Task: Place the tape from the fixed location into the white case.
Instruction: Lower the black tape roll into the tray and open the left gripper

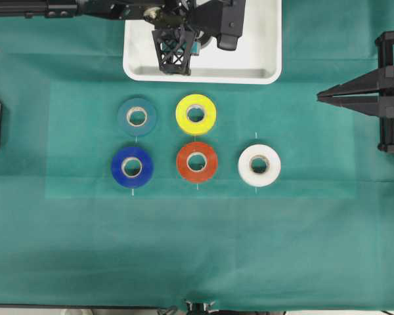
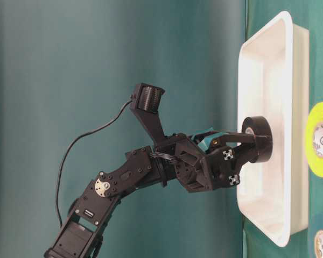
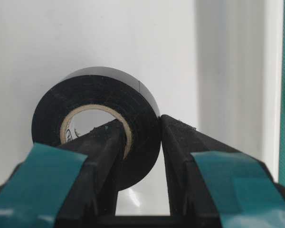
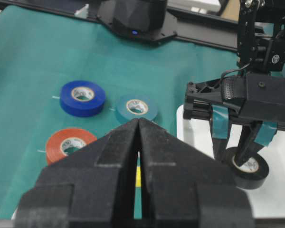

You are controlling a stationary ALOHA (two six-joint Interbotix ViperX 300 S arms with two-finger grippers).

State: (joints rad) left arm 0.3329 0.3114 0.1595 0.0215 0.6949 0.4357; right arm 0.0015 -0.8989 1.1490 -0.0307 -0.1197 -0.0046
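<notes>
tape (image 3: 97, 123) lying flat, left gripper (image 3: 140, 137) pinching wall, over white case (image 3: 237, 71)

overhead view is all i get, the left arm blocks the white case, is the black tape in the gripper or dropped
Observer: The left gripper is shut on the black tape: one finger through the core, one outside the wall.
Operator: is it inside the case yet
Observer: Yes, the table-level view shows the roll within the rim of the white case, close to its floor.
Operator: right arm doing anything
Observer: The right gripper is shut and empty, over the green cloth.
</notes>
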